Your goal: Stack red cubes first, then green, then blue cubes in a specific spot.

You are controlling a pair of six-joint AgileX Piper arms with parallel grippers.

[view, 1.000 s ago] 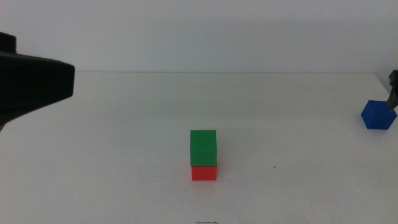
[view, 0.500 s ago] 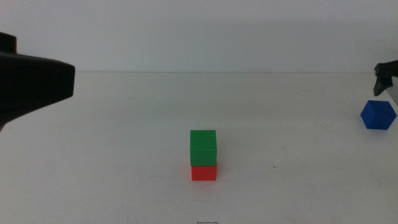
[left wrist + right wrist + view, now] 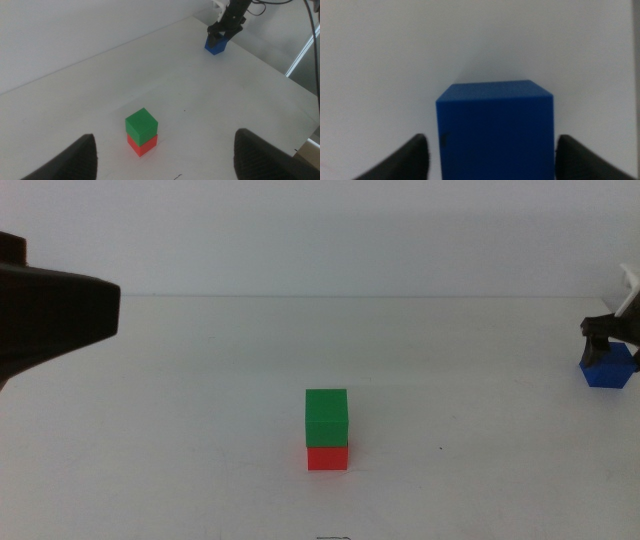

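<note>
The white surface (image 3: 200, 400) carried everything in the scene, plain and without any outline marking the stacking spot. The left arm waited at the left side, its claw (image 3: 165, 155) hanging wide open and empty above the surface, well apart from the stack. Near the middle of the surface stood the green cube (image 3: 327, 417) squarely on top of the red cube (image 3: 328, 458), the two touching and upright. At the far right edge sat the blue cube (image 3: 607, 369), resting on the surface, with the right claw (image 3: 612, 340) lowered over it. In the right wrist view the blue cube (image 3: 495, 129) lay between the two spread jaws, each jaw standing a little clear of its side, so the claw was open and gripped nothing yet. By appearance, the red and green steps were done and the blue pick-up was in hand; the next move would call for closing evenly on the cube, lifting it and carrying it across to set it on the green one. No brand, label or writing was legible anywhere.
</note>
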